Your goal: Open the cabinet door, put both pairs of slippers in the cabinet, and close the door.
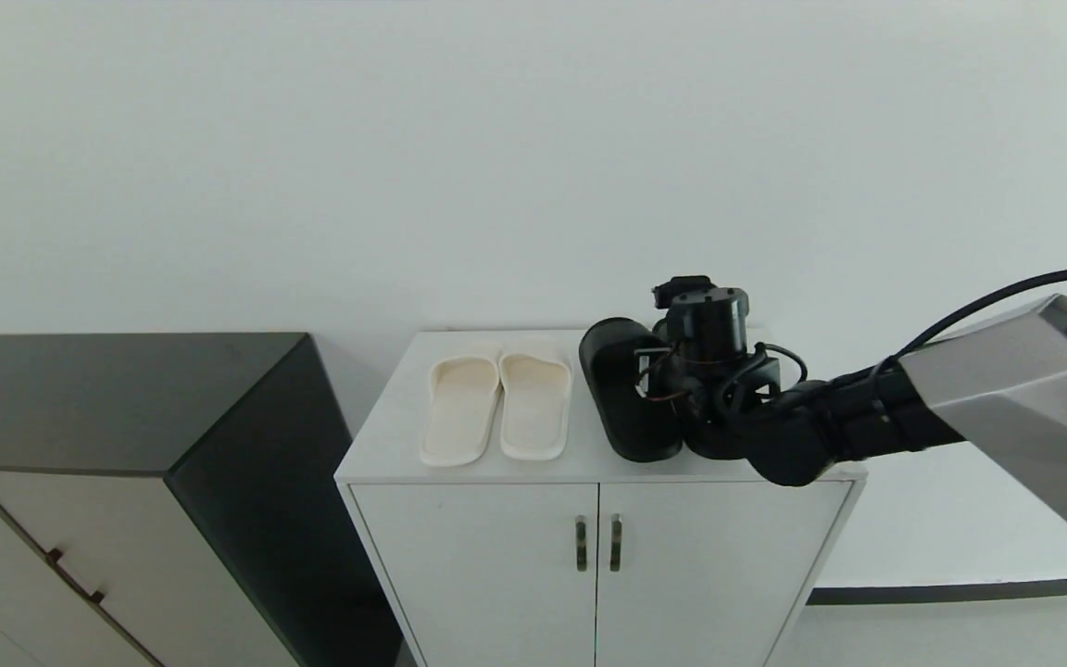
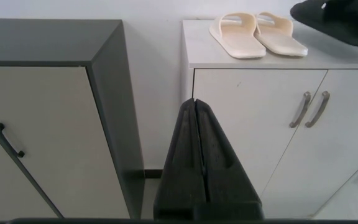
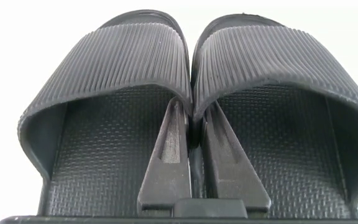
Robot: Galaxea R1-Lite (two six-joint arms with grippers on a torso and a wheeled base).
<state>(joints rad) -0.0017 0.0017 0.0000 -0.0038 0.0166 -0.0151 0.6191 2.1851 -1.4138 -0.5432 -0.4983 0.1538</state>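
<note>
A cream pair of slippers [image 1: 495, 406] [image 2: 258, 34] lies side by side on top of the white cabinet [image 1: 385, 440] [image 2: 247, 112]. To its right is the black pair of slippers [image 1: 626, 389] [image 2: 337, 22] [image 3: 117, 62]. My right gripper [image 1: 661, 378] [image 3: 193, 115] has one finger inside each black slipper, shut on their touching inner walls. I cannot tell whether the black pair is lifted off the top. The two cabinet doors are shut, with handles [image 1: 596, 542] [image 2: 311, 109] at the middle. My left gripper [image 2: 195, 106] is shut on nothing, low in front of the cabinet's left side.
A dark grey cabinet [image 1: 107, 398] [image 2: 42, 40] with beige fronts stands close to the left of the white one, with a narrow gap between them. A plain white wall runs behind both. Open floor lies to the right of the white cabinet.
</note>
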